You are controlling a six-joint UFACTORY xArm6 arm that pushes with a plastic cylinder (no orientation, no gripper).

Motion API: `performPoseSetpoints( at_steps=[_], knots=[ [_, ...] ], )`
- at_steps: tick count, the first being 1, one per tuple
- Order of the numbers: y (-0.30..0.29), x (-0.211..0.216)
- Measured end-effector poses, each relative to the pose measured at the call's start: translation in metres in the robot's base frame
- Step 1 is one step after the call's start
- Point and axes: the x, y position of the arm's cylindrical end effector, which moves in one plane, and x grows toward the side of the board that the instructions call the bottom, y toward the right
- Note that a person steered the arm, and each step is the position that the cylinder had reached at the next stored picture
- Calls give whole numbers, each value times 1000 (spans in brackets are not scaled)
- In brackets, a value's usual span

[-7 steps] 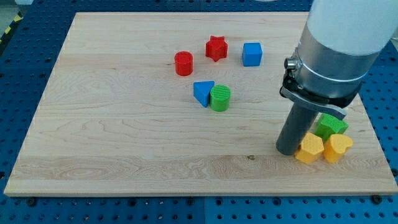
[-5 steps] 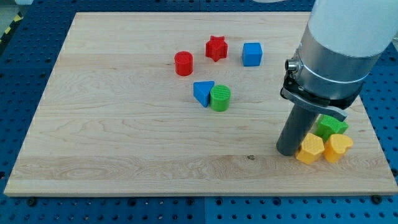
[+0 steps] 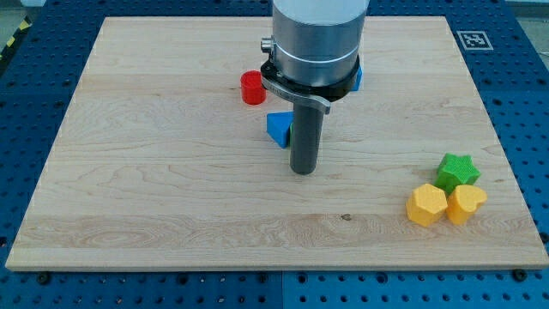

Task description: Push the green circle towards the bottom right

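My tabletop point(image 3: 171, 189) is pale wood with a fine grain running left to right, smooth and matt, with one small dark knot near the middle front. The blocks look like smooth matt plastic: the red cylinder point(image 3: 252, 87), the blue triangle point(image 3: 278, 128), the green star point(image 3: 457, 171) and the yellow hexagon point(image 3: 426, 204) all show plain, even faces. My rod is dark and dull down to my tip point(image 3: 303, 171), under a brushed grey metal collar point(image 3: 313, 47).

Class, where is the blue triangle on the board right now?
The blue triangle lies near the board's centre, just left of my tip and below-right of the red cylinder.
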Motion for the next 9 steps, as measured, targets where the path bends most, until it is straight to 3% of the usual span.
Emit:
performPoseSetpoints(
  at_steps=[4, 6, 7, 9],
  knots=[
    [-19, -17],
    [-35, -47],
    [-14, -70],
    [20, -57]
  ],
)
